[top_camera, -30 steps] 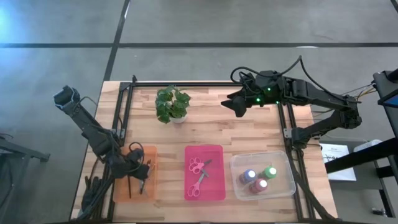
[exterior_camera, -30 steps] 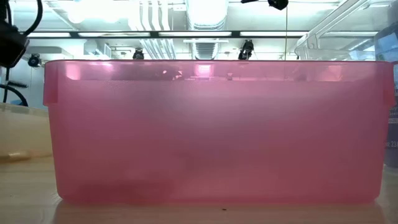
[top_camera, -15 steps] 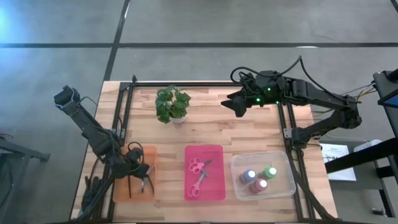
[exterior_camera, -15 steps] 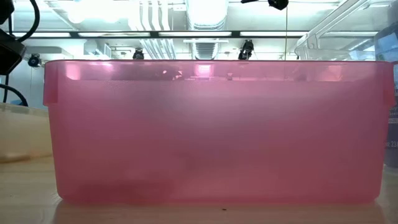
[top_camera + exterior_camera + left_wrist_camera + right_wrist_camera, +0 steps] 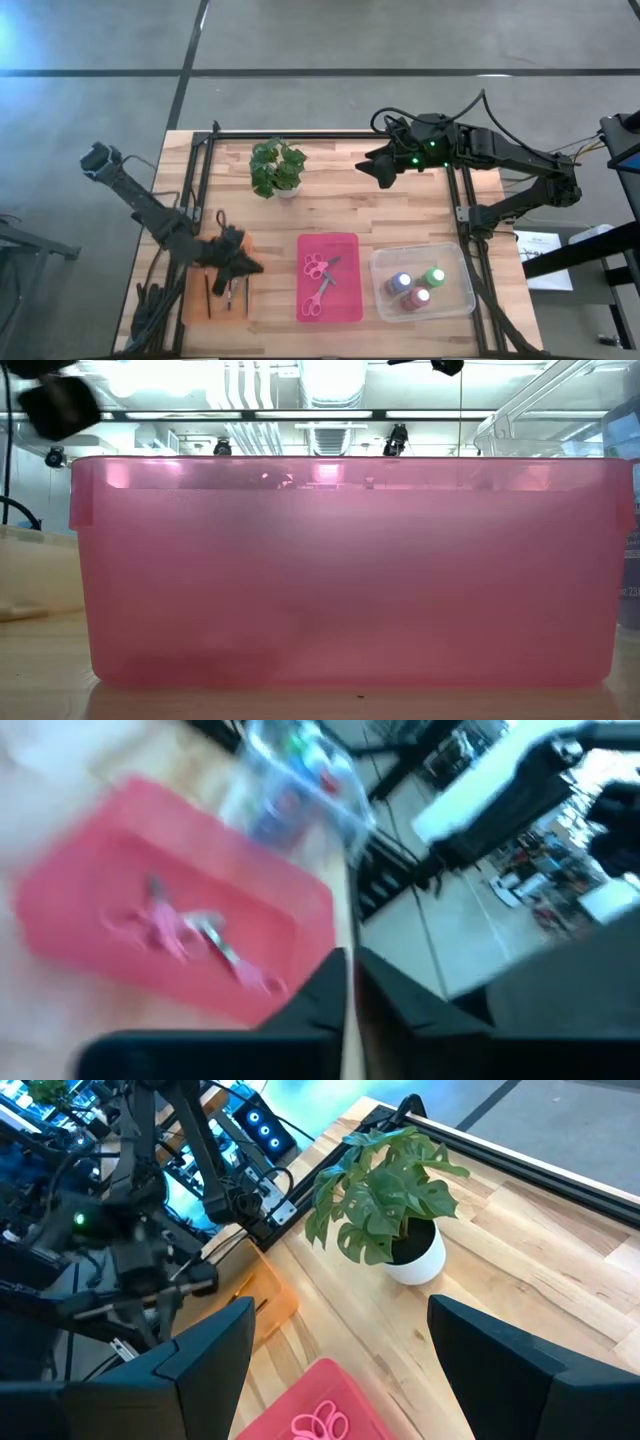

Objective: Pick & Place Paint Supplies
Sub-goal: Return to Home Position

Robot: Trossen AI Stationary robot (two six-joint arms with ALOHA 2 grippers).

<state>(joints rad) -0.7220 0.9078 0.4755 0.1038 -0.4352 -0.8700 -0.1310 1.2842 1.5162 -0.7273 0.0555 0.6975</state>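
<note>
Wooden tabletop, lower left: the left gripper hovers over the orange bin's right edge, arm stretched low, fingers nearly together and empty; it should rise clear of the brushes lying inside before folding home. Right gripper waits upper right, fingers spread wide.

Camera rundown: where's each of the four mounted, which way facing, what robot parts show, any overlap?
High: overhead, straight down on wooden table; both arms, left pincer over flat orange bin, right pincer near far edge.
Low: table height, level; translucent pink plastic bin fills it; dark arm piece.
Left wrist: past shut pincer at pink-handled scissors, small paint bottles.
Right wrist: past open pincer at green leafy potted plant, left arm.
Shared: pink bin, all four.
</note>
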